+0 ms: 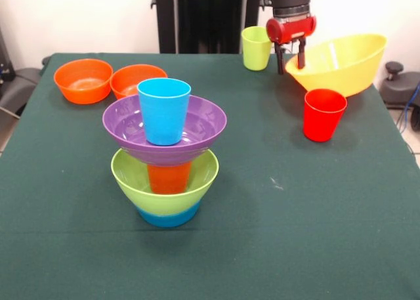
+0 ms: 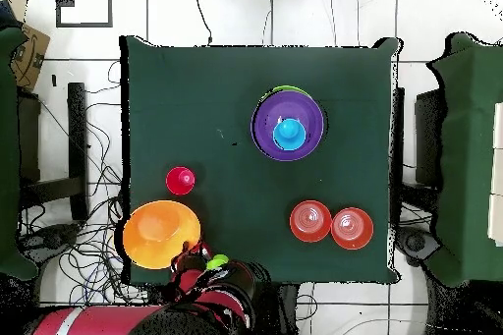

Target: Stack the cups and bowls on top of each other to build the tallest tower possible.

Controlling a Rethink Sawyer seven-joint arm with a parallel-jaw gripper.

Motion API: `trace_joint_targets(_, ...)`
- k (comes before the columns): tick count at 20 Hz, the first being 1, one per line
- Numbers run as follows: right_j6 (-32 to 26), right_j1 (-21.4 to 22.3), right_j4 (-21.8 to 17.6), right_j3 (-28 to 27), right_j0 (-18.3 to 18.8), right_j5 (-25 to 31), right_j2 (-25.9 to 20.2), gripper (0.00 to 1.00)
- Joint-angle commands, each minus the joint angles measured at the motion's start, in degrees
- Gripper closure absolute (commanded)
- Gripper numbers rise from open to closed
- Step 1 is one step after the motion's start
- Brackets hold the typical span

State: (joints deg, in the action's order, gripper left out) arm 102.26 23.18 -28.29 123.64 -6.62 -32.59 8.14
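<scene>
The tower (image 1: 165, 159) stands toward the near edge of the green cloth table (image 1: 295, 234): small blue plastic bowl (image 1: 168, 216) lowest, lime green bowl (image 1: 164, 179), orange tumbler (image 1: 168, 178), wide purple bowl (image 1: 164, 130), light blue tumbler (image 1: 164, 109) on top; open cloth lies near and right of it; farther right stands the red tumbler (image 1: 323, 113); two small orange bowls (image 1: 83, 80) sit far left; at the far edge, beside the yellow-green tumbler (image 1: 256, 48), the gripper (image 1: 291, 58) hovers open at the rim of the tilted large yellow bowl (image 1: 341, 64).
</scene>
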Motion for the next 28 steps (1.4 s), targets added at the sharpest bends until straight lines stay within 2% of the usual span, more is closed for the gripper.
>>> trace_joint_targets(1,7.03,-1.0,1.71,-7.02,-0.41,-0.32,-3.84,1.0)
trace_joint_targets(16,6.68,-1.06,1.02,-7.31,-0.46,-0.88,-3.78,1.0)
trace_joint_targets(20,5.94,-0.84,1.85,-7.41,-1.41,-0.1,-2.45,1.0)
trace_joint_targets(24,3.92,2.6,1.03,-6.33,-1.87,7.01,-0.19,1.0)
trace_joint_targets(26,2.6,6.15,-0.33,-4.98,-1.55,11.95,0.48,1.0)
trace_joint_targets(28,0.03,11.14,-0.41,-4.37,-3.02,17.91,2.6,1.0)
